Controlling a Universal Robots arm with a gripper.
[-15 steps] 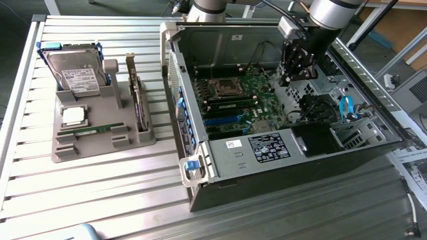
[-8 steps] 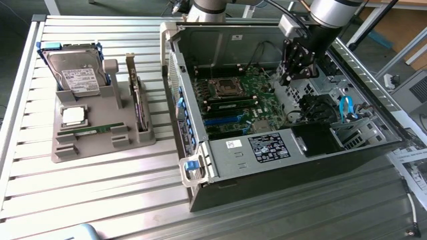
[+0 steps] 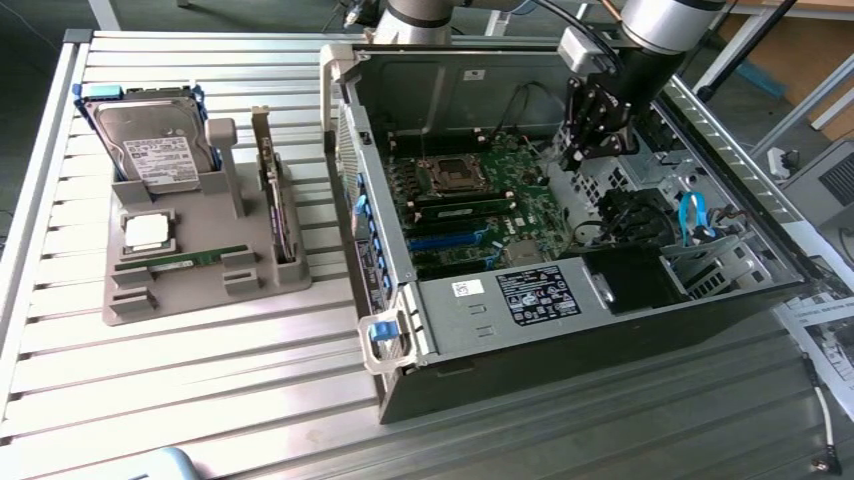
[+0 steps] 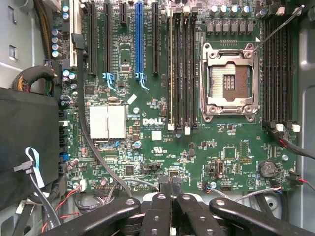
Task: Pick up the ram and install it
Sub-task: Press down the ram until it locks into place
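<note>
End effector: you have the end effector [image 3: 577,150] inside the open computer case [image 3: 587,330], above the motherboard [image 3: 501,190], toward the exterior view's right. Its fingers are clenched together with nothing between them; in the wrist view the two black fingers [image 4: 172,196] meet tip to tip over the board's edge.
Ram: the ram [image 3: 180,260] lies flat in a slot of the grey holder [image 3: 200,300], well apart from the end effector, on the exterior view's left. You have not picked it up yet.
Holder contents: on the same holder you can see a hard drive [image 3: 154,135] standing tilted at the back, a square silver processor chip [image 3: 147,232] just behind the ram, and a wider card [image 3: 278,205] standing on edge at the holder's side nearest the case.
Motherboard: from the wrist you look straight down on the green board, with the open processor socket [image 4: 230,81], long black memory slots [image 4: 181,69] beside the socket, a blue expansion slot [image 4: 139,37], and a white square heatsink [image 4: 107,121].
Case: it lies on its side, lid off, on the ribbed metal surface [image 3: 200,400], with a blue latch [image 3: 384,335] at its near corner.
Cables: a black cable [image 4: 91,147] curves across the board, and a pale blue one [image 4: 33,164] lies over the black box at the board's edge.
</note>
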